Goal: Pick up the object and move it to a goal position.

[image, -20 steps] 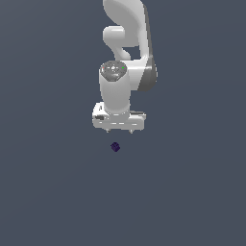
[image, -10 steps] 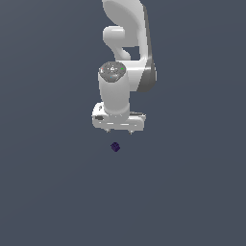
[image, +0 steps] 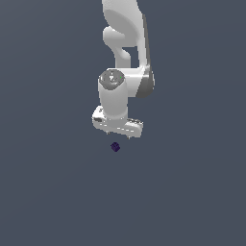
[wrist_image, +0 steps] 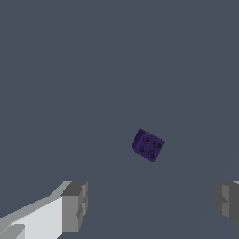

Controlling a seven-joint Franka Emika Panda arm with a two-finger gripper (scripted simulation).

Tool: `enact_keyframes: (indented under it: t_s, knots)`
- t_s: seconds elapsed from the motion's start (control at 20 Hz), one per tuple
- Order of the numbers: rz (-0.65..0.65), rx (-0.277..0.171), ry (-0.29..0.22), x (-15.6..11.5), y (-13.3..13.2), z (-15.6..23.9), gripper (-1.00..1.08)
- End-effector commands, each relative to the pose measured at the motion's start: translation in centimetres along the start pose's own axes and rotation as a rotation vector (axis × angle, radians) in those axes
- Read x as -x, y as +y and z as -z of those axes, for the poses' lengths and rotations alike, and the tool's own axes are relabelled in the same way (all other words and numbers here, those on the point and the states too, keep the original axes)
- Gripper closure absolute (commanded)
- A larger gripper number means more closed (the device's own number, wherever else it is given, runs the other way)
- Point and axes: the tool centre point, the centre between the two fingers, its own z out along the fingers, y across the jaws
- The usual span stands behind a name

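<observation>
**Flat slate-grey tabletop, one small cube, tool above it**

Slate-grey tabletop (image: pixel 53 192) fills both views, plain and unmarked. On it sits the purple cube (image: pixel 115 147), tiny next to the arm. The wrist view shows the cube (wrist_image: pixel 148 145) turned at an angle, with four small dark round dimples on its upper face, which the exterior view is too coarse to show. Just above the cube in the exterior view hangs the white tool (image: pixel 117 135), not touching it. In the wrist view the tool's two grey fingertips (wrist_image: pixel 74 207) stand wide apart with the cube off their line, so nothing is held. Nothing else lies near the cube or stands between it and the tool.
</observation>
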Motion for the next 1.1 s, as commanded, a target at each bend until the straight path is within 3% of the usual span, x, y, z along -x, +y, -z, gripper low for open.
enact_keyframes:
  t_s: [0.0,0.55,1.05]
  knots:
    - [-0.063,0.002,0.003,-0.1,0.2,-0.8,-0.92]
    - [-0.352,0.013,0.023,-0.7,1.3,-4.5,-0.92]
    - [-0.471,0.019,0.034,-0.8,1.9,-6.0,-0.92]
